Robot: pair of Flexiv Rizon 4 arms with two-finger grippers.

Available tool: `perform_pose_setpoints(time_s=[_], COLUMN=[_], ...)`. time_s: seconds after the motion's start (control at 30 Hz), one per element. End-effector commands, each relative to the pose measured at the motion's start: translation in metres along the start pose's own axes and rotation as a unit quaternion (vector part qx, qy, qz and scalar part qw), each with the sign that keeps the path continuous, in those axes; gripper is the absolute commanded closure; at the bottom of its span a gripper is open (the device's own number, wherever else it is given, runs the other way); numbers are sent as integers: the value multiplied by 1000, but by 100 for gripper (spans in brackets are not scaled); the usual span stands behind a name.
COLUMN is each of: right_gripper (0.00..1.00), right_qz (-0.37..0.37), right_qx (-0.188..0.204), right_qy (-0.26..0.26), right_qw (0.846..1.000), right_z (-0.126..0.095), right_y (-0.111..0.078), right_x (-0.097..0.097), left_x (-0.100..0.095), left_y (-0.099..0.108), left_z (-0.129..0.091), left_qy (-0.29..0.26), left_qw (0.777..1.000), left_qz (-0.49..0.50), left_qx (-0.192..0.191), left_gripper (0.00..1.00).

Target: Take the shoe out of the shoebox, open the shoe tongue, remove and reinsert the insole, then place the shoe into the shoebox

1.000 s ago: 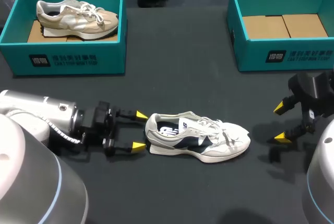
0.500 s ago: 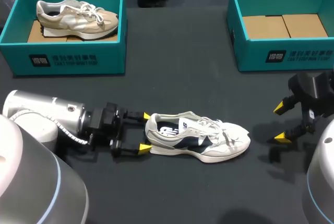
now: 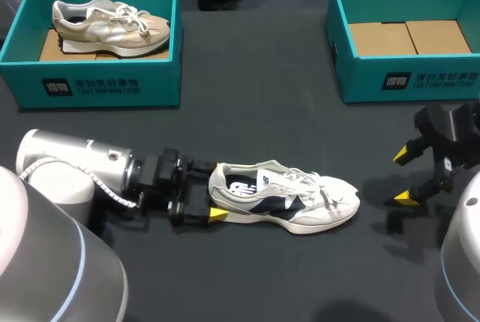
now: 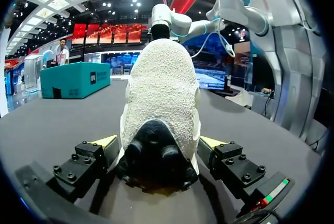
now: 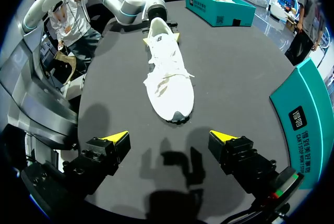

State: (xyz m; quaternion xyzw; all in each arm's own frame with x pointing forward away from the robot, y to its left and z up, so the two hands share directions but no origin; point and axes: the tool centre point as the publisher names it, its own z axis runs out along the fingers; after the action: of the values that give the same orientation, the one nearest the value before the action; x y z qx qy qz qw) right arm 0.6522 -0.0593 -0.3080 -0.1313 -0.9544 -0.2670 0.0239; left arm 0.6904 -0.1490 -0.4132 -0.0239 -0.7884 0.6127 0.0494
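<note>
A white-and-navy mesh sneaker (image 3: 281, 202) lies on the black surface (image 3: 255, 97), its heel between the left gripper's (image 3: 214, 191) open jaws. The right gripper's (image 3: 403, 176) jaws are open too. The teal cardboard shoebox (image 3: 360, 82) behind it bears a black printed label.

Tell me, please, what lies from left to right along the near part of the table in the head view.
Left arm → left gripper, its fingers either side of the shoe's heel → shoe, toe pointing right → right gripper.

Bare black desk (image 3: 255, 112) spans mid-frame. Upper-left teal cardboard shoebox (image 3: 97, 85), upper-right teal cardboard shoebox (image 3: 409, 80) and white-and-navy sneaker (image 3: 285, 196) bound it.
</note>
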Motion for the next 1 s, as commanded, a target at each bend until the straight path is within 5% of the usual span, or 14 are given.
perform_pose_setpoints(time_s=[0.03, 0.73, 0.8, 1.0], right_gripper=[0, 0, 0, 0], right_qz=[0, 0, 0, 0], right_qx=[1, 1, 1, 1], right_qy=[-2, -2, -2, -2], right_qw=[1000, 1000, 1000, 1000], right_z=[-1, -1, -1, -1], right_y=[0, 0, 0, 0], right_x=[2, 2, 2, 2], left_x=[-2, 2, 2, 2], left_y=[2, -5, -5, -5], left_z=[7, 33, 35, 39], left_qy=[3, 15, 15, 15], left_qw=[1000, 1000, 1000, 1000], left_qz=[0, -4, -4, -4], left_qx=[1, 6, 6, 6], left_gripper=[0, 0, 11, 100])
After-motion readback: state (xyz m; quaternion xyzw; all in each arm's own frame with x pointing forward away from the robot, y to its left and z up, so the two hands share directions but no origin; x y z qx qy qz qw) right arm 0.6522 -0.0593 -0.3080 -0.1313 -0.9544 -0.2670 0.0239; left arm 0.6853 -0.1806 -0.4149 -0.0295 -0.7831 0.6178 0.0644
